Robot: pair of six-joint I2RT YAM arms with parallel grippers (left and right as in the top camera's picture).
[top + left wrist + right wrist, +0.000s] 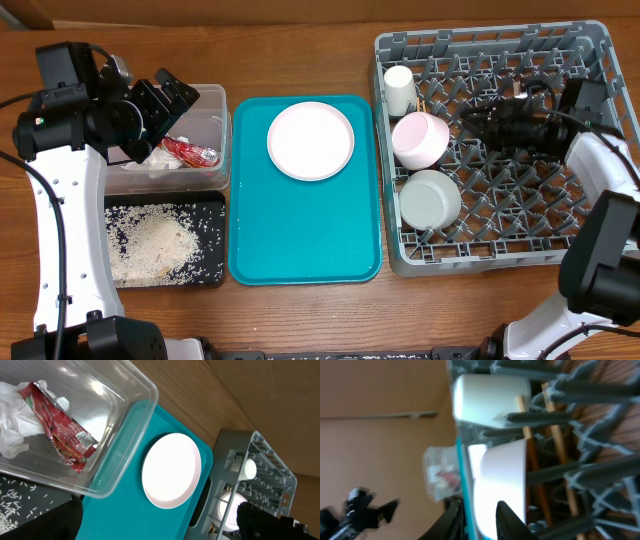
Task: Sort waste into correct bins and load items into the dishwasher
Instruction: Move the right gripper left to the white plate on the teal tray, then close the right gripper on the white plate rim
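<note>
Though near the teal tray's [300,240] far edge, plate [310,140] clear all round.

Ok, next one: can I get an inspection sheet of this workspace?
Surface: wooden table, teal tray at centre.
Job's things: napkin and wrapper in clear tub; rice in black tray; plate on teal tray; cup, pink bowl, pale grey bowl, chopsticks in dish rack.
Clutter: nothing seen.
End effectors: left end effector open above the tub; right end effector in the rack by the pink bowl, jaws narrowly apart, grip unclear.
Cables: black cable along left arm.
Surroundings: nothing seen.
</note>
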